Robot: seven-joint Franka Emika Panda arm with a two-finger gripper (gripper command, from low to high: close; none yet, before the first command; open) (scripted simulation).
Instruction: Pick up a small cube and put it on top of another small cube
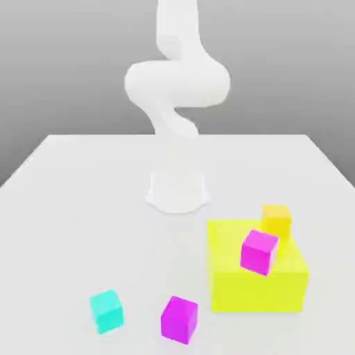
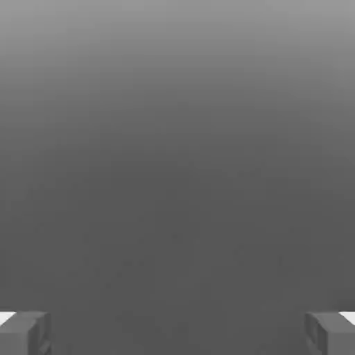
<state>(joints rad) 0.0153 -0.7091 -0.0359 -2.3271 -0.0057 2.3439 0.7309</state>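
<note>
Near the table's front, a small cyan cube [image 1: 105,310] and a small magenta cube [image 1: 179,319] sit side by side on the white surface. A second magenta cube [image 1: 258,251] rests tilted on top of a big yellow block [image 1: 239,281]. A small orange-yellow cube [image 1: 276,220] sits at that block's far corner. In the hand view my gripper [image 2: 177,333] is open, its two grey fingertips [image 2: 24,333] far apart with nothing between them, facing a plain grey background.
The white arm [image 1: 177,83] rises from its round base [image 1: 177,191] at the table's middle and leaves the picture at the top. The white table [image 1: 69,208] spreads to the exterior view's left of the base.
</note>
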